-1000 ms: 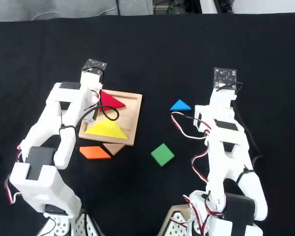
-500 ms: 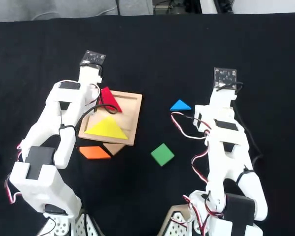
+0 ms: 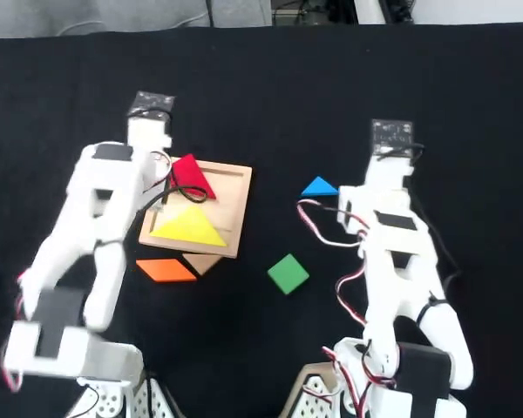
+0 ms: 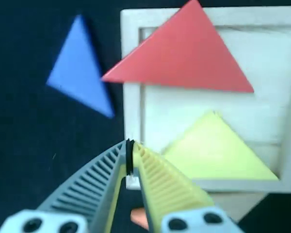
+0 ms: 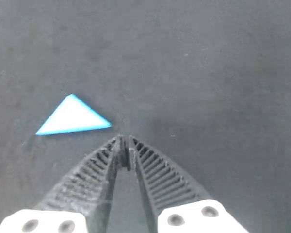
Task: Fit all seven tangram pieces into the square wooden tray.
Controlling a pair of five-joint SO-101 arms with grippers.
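The square wooden tray [image 3: 234, 202] lies left of centre. A yellow triangle [image 3: 189, 229] rests inside it. A red triangle [image 3: 192, 177] lies tilted across the tray's rim [image 4: 131, 104], one corner sticking out. My left gripper [image 4: 130, 154] is shut with nothing in it and hovers over the tray's edge, near a dark blue triangle [image 4: 80, 68] on the cloth. My right gripper [image 5: 122, 147] is also shut with nothing in it, just beside a light blue triangle [image 5: 70, 116], which lies right of the tray [image 3: 319, 186].
An orange parallelogram [image 3: 166, 270] and a tan piece [image 3: 202, 261] lie at the tray's near edge. A green square [image 3: 288, 273] sits between the arms. The left arm [image 3: 105, 200] overhangs the tray's left side. Black cloth covers the table.
The left arm has risen a little. The red triangle has turned a little on the rim. The right arm has shifted slightly left.
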